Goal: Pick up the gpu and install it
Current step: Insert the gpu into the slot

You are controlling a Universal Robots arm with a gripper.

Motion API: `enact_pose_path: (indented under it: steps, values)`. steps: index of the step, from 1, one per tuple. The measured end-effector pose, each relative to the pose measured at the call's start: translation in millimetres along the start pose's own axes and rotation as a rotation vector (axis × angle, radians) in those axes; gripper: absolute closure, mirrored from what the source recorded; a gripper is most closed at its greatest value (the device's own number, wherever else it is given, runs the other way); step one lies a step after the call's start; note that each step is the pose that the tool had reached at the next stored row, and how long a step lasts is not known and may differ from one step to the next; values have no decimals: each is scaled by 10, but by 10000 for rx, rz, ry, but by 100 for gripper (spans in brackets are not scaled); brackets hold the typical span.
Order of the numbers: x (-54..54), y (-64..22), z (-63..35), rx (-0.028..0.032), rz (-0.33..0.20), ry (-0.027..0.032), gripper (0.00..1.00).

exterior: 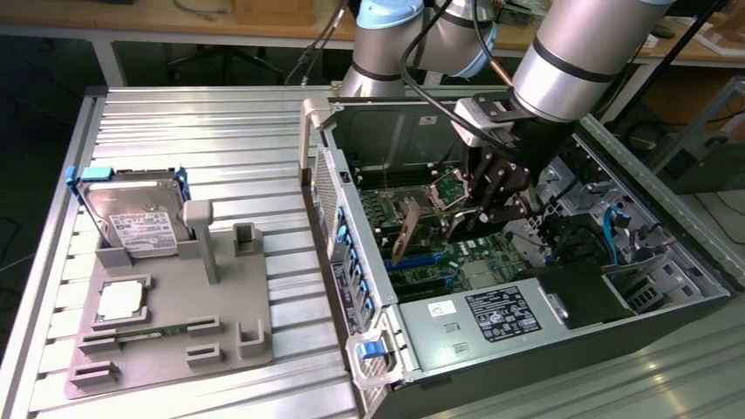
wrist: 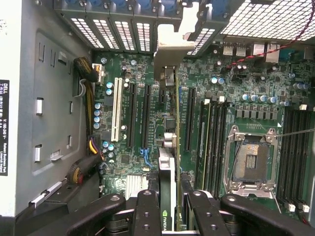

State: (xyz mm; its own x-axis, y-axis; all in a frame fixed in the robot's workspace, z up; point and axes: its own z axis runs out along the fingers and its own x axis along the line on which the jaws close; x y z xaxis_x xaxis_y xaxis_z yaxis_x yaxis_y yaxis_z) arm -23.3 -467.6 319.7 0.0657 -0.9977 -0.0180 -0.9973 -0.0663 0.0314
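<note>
Fingers (wrist: 147, 211) clamp the gpu (wrist: 167, 162) edge-on over the motherboard (wrist: 236, 78), near its NVIDIA label.

Hard drive (exterior: 138, 223) on grey tray (exterior: 233, 297) beside open computer case (exterior: 385, 135)

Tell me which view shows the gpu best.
The wrist view: the gpu runs edge-on from the tool, which grips it, to its silver bracket, with the motherboard behind. The exterior view shows it tilted inside the case, partly hidden by the tool.
</note>
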Motion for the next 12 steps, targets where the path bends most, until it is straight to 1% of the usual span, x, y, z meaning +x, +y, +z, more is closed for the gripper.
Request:
enact_pose_path:
  steps: [3, 12]
  values:
    - [0, 1, 13, 3, 111, -6, 73]
    - [0, 14, 76, 16, 902, -27, 73]
